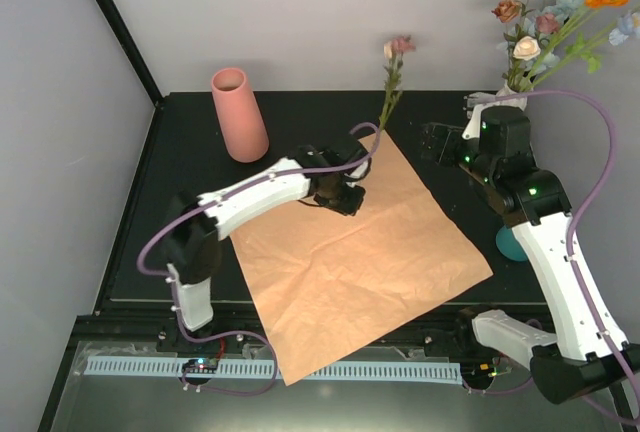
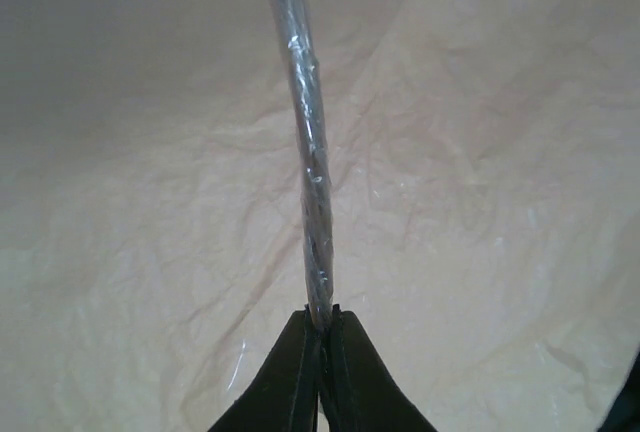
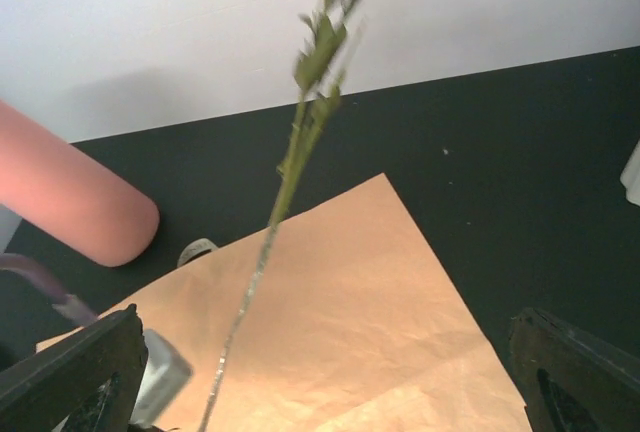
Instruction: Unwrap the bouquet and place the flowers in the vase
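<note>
Overhead: above the flattened, crinkled peach-orange paper sheet [image 1: 350, 262] mid-desk [image 1: 180, 142], the left jaws pinch one thin green-stemmed pink flower [image 1: 392, 82] upright. The ribbed white vase [image 1: 518, 90], far right corner, apparently half hidden, holds blooms.
Left wrist: jaws pressed on the stem [image 2: 315, 182].
Right wrist: jaws spread, empty.
Next, probably: hand it over to the right jaws.
</note>
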`<state>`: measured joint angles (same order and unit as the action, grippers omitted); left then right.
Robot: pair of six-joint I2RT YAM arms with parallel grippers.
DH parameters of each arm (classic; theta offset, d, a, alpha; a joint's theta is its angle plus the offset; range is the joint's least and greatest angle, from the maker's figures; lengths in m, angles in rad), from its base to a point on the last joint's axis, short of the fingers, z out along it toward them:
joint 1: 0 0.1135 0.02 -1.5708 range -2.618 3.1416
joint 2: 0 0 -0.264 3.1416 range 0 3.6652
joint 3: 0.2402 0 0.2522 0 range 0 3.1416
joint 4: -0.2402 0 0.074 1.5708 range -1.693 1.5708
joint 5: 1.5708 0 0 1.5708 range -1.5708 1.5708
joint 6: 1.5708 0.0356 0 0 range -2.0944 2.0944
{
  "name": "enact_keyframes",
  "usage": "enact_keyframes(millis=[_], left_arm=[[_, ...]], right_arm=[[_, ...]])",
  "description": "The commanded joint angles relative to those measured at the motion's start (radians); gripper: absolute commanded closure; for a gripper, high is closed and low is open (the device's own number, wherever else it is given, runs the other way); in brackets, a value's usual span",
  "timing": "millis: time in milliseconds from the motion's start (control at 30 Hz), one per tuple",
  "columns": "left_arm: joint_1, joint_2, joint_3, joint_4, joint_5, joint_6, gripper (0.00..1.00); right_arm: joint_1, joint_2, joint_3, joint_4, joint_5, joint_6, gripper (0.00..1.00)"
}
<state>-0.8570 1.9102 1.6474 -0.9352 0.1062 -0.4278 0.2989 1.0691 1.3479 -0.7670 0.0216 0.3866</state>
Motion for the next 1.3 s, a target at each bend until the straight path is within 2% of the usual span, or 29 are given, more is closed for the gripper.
enact_keyframes(millis=[0, 167, 333, 433, 533, 700, 867, 1067, 1167, 1267], left_arm=[[0.016, -0.178, -0.119, 0.123, -0.047, -0.042, 0.99], [0.019, -0.329, -0.22, 0.181, -0.032, -0.025, 0.99], [0.015, -0.449, -0.278, 0.206, 0.015, 0.035, 0.98], [0.012, -0.51, -0.3, 0.223, 0.042, 0.065, 0.98], [0.007, -0.558, -0.314, 0.237, 0.071, 0.086, 0.99], [-0.031, -0.594, -0.309, 0.218, 0.089, 0.157, 0.98], [-0.063, -0.602, -0.302, 0.188, 0.084, 0.186, 0.98], [-0.124, -0.612, -0.304, 0.16, 0.041, 0.204, 0.99], [-0.142, -0.618, -0.316, 0.147, 0.01, 0.198, 0.98], [-0.151, -0.623, -0.329, 0.147, -0.01, 0.185, 0.98]], right_arm=[[0.008, 0.021, 0.056, 0.043, -0.096, 0.007, 0.0], [0.008, 0.066, 0.093, 0.112, -0.27, 0.074, 0.0], [0.008, 0.12, 0.07, 0.305, -0.55, 0.242, 0.0], [0.007, 0.154, 0.065, 0.377, -0.619, 0.327, 0.02], [0.008, 0.179, 0.08, 0.389, -0.624, 0.351, 0.09], [0.008, 0.219, 0.107, 0.393, -0.653, 0.396, 0.27], [0.008, 0.243, 0.131, 0.444, -0.714, 0.439, 0.37], [0.006, 0.254, 0.214, 0.397, -0.666, 0.406, 0.52], [0.006, 0.256, 0.269, 0.345, -0.621, 0.369, 0.66], [0.004, 0.249, 0.296, 0.307, -0.58, 0.334, 0.67]])
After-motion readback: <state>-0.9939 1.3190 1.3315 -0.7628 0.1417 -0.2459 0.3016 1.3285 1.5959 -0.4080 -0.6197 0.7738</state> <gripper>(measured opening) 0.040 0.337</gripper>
